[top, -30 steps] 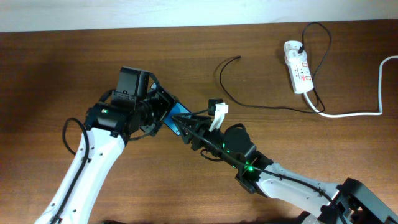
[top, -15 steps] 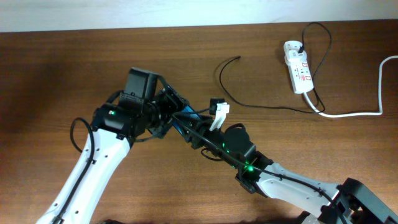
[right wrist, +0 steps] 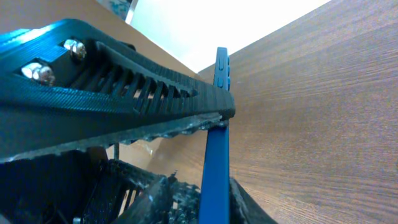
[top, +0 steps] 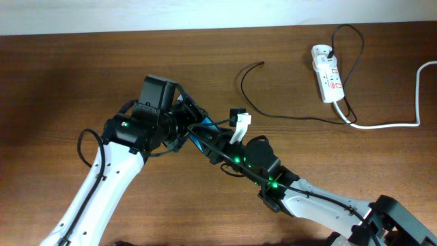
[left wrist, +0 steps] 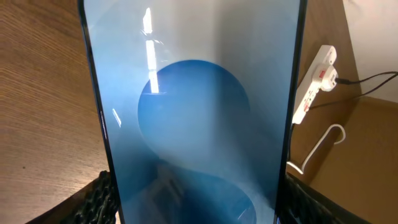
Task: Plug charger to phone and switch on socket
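The phone (left wrist: 193, 106), blue screen with a darker circle, fills the left wrist view. My left gripper (left wrist: 199, 202) is shut on its two long edges. In the overhead view the phone (top: 199, 131) is a thin blue sliver held on edge above the table between my left gripper (top: 186, 121) and my right gripper (top: 213, 140). In the right wrist view the phone (right wrist: 217, 143) stands edge-on, and my right gripper (right wrist: 214, 202) is closing on it. The charger cable (top: 243, 85) lies on the table, its plug tip free at the far end. The socket (top: 328, 80) lies at the back right.
A thick white lead (top: 403, 123) runs from the socket to the right edge. The socket (left wrist: 314, 87) and its lead (left wrist: 320, 146) also show behind the phone in the left wrist view. The left gripper's finger (right wrist: 112, 81) crosses the right wrist view.
My left gripper has shifted a little to the right and turned, so less of the phone's blue face shows from above. The right arm has stayed in place.
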